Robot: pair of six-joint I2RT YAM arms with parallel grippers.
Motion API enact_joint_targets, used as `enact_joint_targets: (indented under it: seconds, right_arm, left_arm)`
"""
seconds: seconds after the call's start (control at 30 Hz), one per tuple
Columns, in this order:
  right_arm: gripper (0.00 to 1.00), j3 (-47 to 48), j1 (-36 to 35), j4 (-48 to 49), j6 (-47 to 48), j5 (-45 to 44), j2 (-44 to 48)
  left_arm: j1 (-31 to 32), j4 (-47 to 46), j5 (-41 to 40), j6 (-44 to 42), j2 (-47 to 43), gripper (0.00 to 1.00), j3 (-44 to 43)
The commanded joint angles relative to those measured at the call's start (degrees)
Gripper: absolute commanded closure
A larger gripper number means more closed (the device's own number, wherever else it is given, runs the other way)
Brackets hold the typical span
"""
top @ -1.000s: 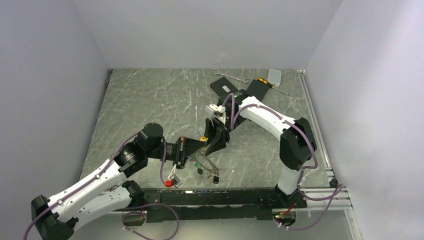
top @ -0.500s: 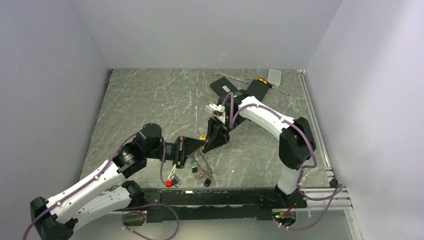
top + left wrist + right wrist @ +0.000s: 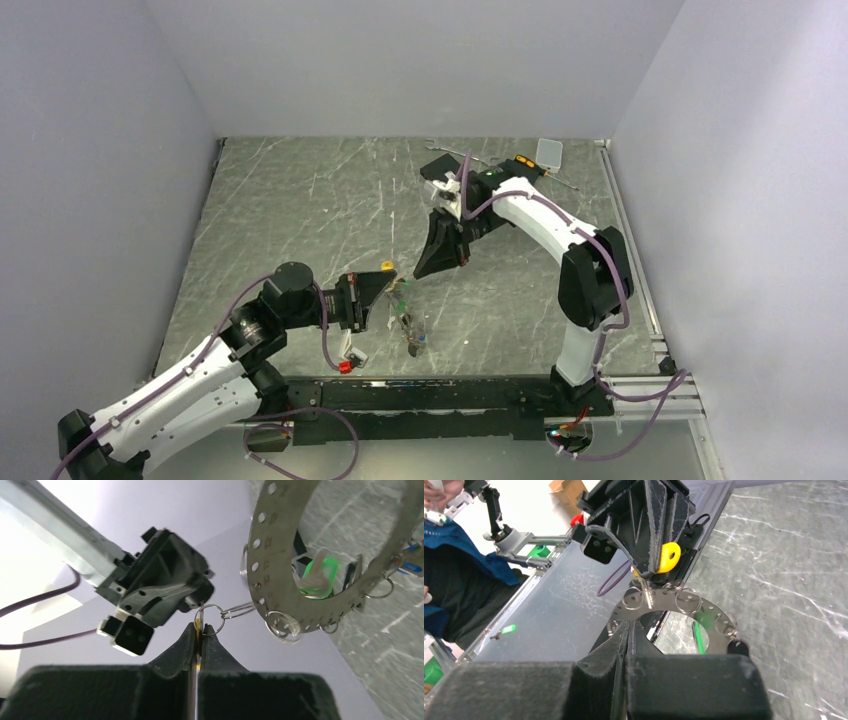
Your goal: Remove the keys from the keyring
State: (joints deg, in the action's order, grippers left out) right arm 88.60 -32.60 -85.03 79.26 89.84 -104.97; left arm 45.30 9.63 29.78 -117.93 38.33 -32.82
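The keyring (image 3: pixel 280 595) is a flat silver perforated hoop, seen also in the right wrist view (image 3: pixel 711 615) and the top view (image 3: pixel 408 312). My left gripper (image 3: pixel 388 283) is shut on the yellow key (image 3: pixel 669 557). A small split ring (image 3: pixel 212 620) links that key to the hoop, which hangs below. A green key (image 3: pixel 317 575), a blue key (image 3: pixel 412 567) and a black key (image 3: pixel 738 647) hang on the hoop. My right gripper (image 3: pixel 420 270) is shut, with its tips (image 3: pixel 630 625) a little clear of the hoop's rim. I cannot tell if it pinches anything.
A black flat box (image 3: pixel 445 172), a silver wrench (image 3: pixel 460 152), a clear small case (image 3: pixel 549 151) and an orange-and-black item (image 3: pixel 523 160) lie at the back of the table. A black rail (image 3: pixel 450 390) runs along the near edge.
My right gripper has risen and moved toward the back. My left gripper has drawn back to the left with the yellow key. The hoop with its keys has followed the left gripper.
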Motion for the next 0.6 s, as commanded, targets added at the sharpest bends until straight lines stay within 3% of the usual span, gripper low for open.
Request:
enact_joint_targets:
  seconds: [0.0, 0.4, 0.57]
  right_arm:
    - [1.00, 4.7, 1.1, -1.1, -5.9, 5.4, -0.7]
    - [1.00, 7.8, 1.5, -1.1, -9.6, 5.4, -6.0]
    - [0.93, 14.5, 5.0, -1.2, -22.0, 5.5, -10.3]
  left_arm:
    - [-0.5, -3.1, -4.1, -5.7, -1.9, 1.00, 1.4]
    - [-0.4, -10.7, -5.5, -0.2, 2.0, 1.00, 0.5]
    - [-0.4, -10.1, -6.1, 0.9, 1.7, 1.00, 0.3]
